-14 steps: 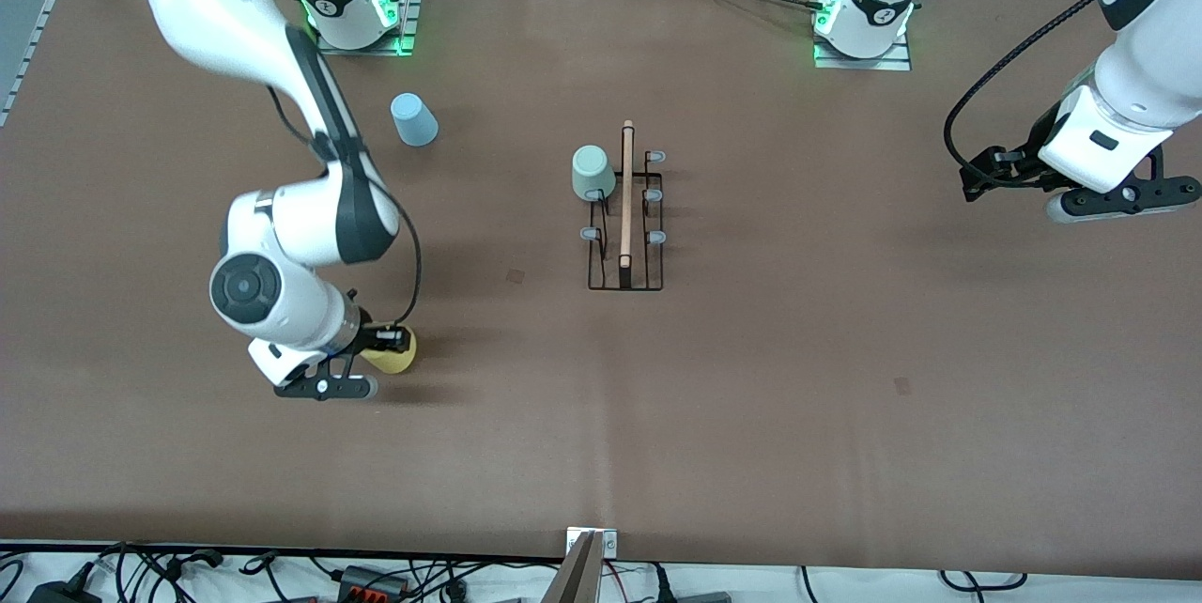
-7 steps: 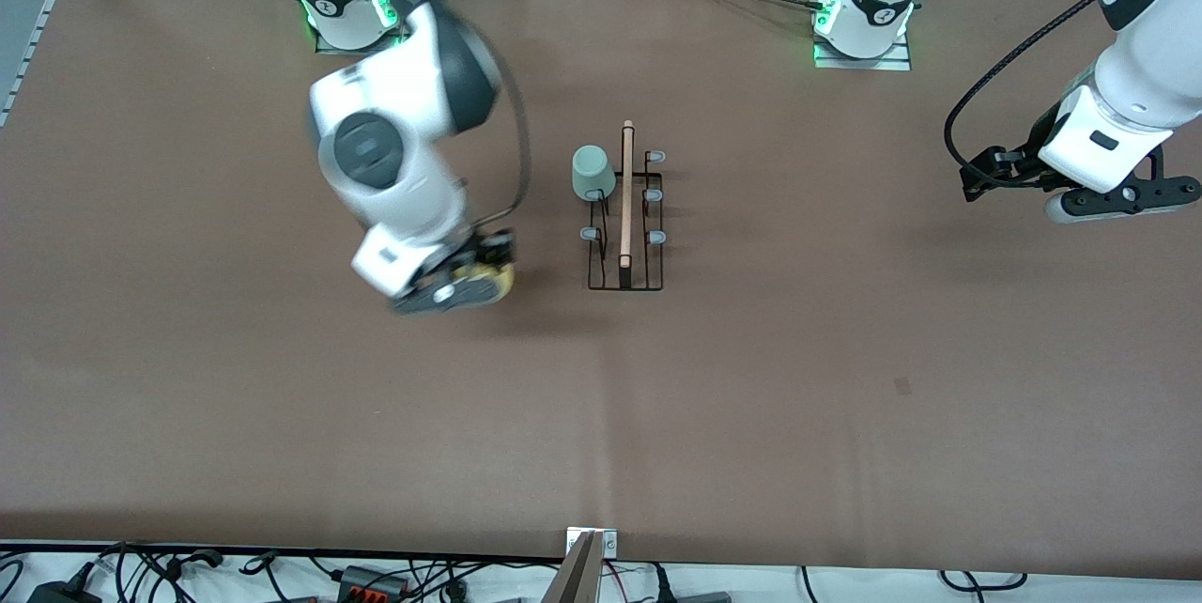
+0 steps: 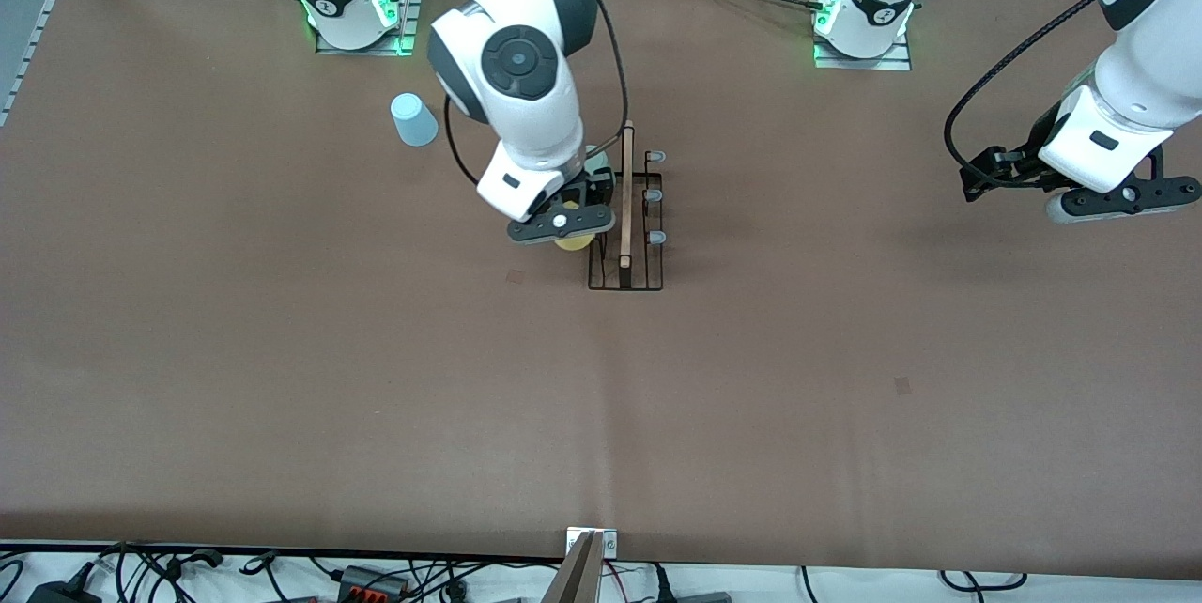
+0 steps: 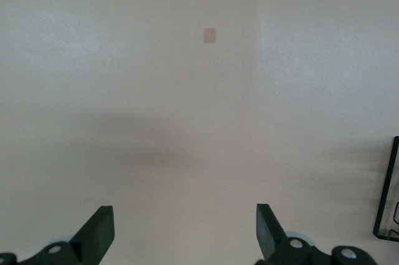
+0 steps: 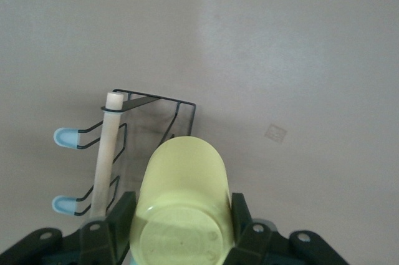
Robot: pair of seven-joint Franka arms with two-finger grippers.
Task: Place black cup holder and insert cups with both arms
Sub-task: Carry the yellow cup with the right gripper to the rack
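The black cup holder (image 3: 627, 251) stands mid-table, its wooden rod handle (image 3: 626, 194) on top and grey-tipped pegs (image 3: 656, 237) at its side. My right gripper (image 3: 571, 229) is shut on the yellow cup (image 3: 569, 240) and holds it over the holder's side toward the right arm's end. In the right wrist view the yellow cup (image 5: 182, 206) sits between the fingers (image 5: 118, 224) with the rack (image 5: 153, 125) under it. The pale green cup (image 3: 593, 157) is mostly hidden by that arm. The light blue cup (image 3: 412, 119) stands upside down near the right arm's base. My left gripper (image 4: 185, 234) is open and empty, waiting at the left arm's end.
The brown table cover (image 3: 601, 396) spreads wide nearer the camera. A small patch mark (image 3: 902, 385) lies on it. Cables and a bracket (image 3: 587, 565) sit along the table's near edge.
My right arm has lifted the yellow cup from the table and carried it toward the holder. The left arm has not moved.
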